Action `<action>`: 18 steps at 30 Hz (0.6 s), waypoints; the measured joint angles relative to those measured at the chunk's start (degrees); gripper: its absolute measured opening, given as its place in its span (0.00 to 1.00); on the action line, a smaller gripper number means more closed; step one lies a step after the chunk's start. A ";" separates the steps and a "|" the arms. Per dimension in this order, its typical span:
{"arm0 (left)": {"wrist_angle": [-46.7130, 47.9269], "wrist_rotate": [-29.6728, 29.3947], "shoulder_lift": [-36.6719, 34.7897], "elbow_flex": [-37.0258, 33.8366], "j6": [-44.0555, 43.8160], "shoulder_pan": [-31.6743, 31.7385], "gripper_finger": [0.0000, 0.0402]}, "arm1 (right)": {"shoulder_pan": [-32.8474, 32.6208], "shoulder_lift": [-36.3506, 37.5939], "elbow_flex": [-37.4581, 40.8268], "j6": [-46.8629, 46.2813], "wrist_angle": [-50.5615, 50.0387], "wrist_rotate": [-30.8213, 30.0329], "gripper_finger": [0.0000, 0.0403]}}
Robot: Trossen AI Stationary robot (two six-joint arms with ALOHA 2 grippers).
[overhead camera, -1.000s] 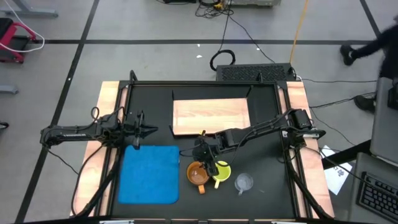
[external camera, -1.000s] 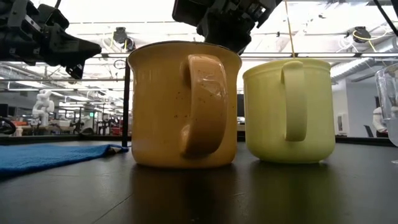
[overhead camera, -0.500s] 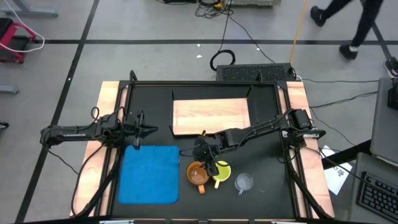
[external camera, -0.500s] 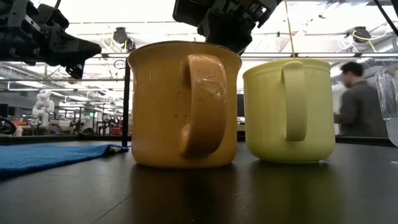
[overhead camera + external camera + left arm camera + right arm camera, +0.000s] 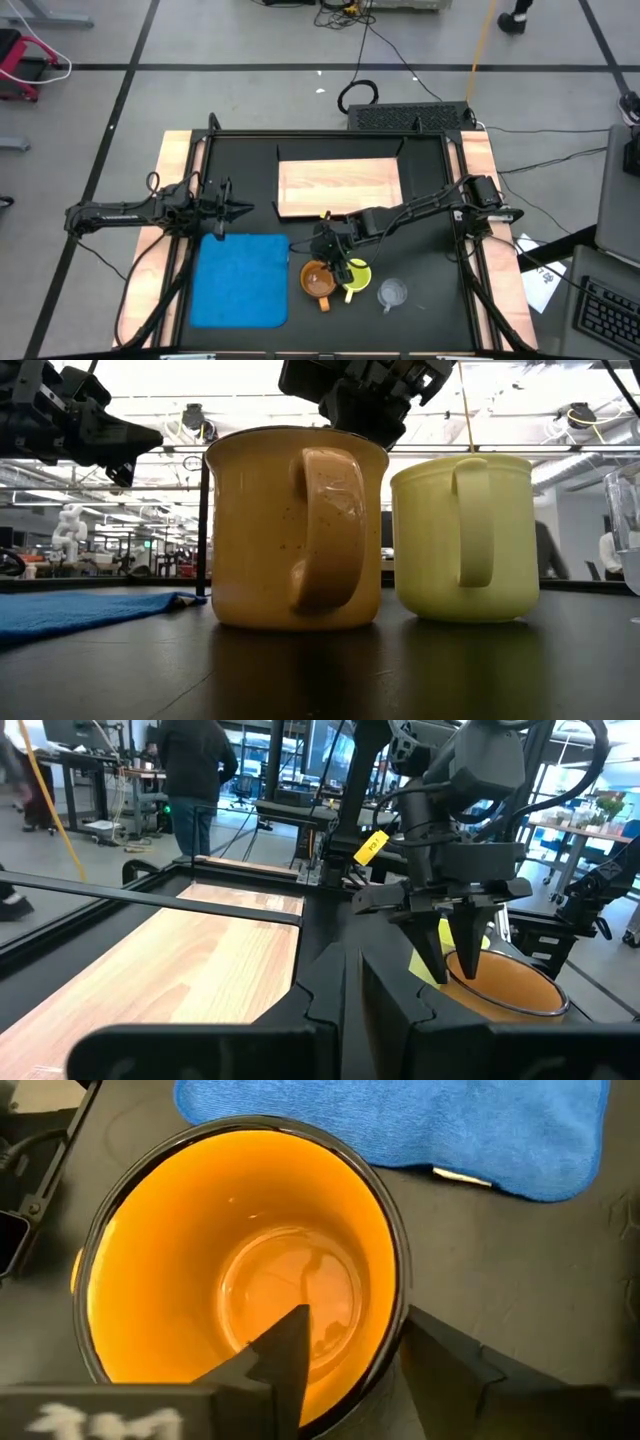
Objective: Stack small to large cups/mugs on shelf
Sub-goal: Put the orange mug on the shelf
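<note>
The orange-brown mug (image 5: 317, 280) stands upright on the black table, its handle (image 5: 325, 525) toward the near edge. The yellow mug (image 5: 356, 276) stands right beside it, and the clear glass cup (image 5: 392, 293) farther right. My right gripper (image 5: 358, 1320) points down over the orange mug's far-right rim, open, with one finger inside and one outside the wall. It also shows in the left wrist view (image 5: 452, 940). The wooden shelf (image 5: 340, 185) lies beyond, bare. My left gripper (image 5: 243, 209) waits shut at the table's left, above the mat's far edge. My right gripper straddles the orange mug's wall at the rim (image 5: 398, 1315) on the side nearest the yellow mug. It comes from above, one finger (image 5: 285, 1355) inside and one (image 5: 440, 1365) outside. I cannot tell whether either finger touches the wall. The mug stands on the table.
A blue mat (image 5: 243, 280) lies at the near left, beside the orange mug. Black frame bars (image 5: 330, 135) run along the table's far edge and sides. A person moves in the room behind the table.
</note>
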State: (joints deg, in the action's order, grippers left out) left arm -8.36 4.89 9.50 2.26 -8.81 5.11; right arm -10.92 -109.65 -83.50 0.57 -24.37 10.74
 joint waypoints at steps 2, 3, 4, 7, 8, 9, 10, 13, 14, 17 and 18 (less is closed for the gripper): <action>0.00 0.00 -0.02 0.00 -0.01 -0.01 0.08 | 0.00 0.00 0.02 0.61 0.55 0.02 0.28; 0.00 0.00 -0.02 0.00 -0.01 -0.01 0.08 | 0.00 0.00 0.02 0.99 0.77 -0.01 0.25; 0.00 0.00 0.00 0.00 -0.07 -0.01 0.08 | 0.02 0.00 0.02 1.52 0.83 -0.02 0.22; 0.00 -0.01 -0.01 0.00 -0.29 0.00 0.08 | 0.00 0.00 0.02 2.46 1.27 0.02 0.13; 0.00 -0.01 0.00 0.00 -0.30 -0.01 0.08 | 0.00 0.00 0.02 2.48 1.40 0.05 0.11; 0.00 -0.01 0.00 0.00 -0.36 -0.01 0.08 | 0.00 0.00 0.02 2.44 1.62 0.24 0.08; 0.00 -0.01 0.00 0.00 -0.38 -0.01 0.08 | -0.02 0.04 0.02 2.33 1.92 0.85 0.06; 0.00 -0.02 0.00 0.00 -0.40 0.00 0.08 | -0.07 0.13 0.00 0.88 2.54 2.03 0.03; 0.02 -0.02 -0.01 0.00 -0.40 -0.01 0.08 | 0.03 0.13 0.00 0.41 2.67 2.92 0.03; 0.02 -0.02 -0.01 0.00 -0.42 0.00 0.08 | 0.26 0.07 0.02 -1.29 2.61 3.43 0.03; 0.01 -0.02 -0.01 0.00 -0.42 0.01 0.08 | 0.28 0.07 0.02 -1.37 2.59 3.45 0.03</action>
State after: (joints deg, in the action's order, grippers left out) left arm -8.35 4.86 9.49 2.26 -9.23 5.12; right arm -10.63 -109.58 -83.48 -0.80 -21.78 14.20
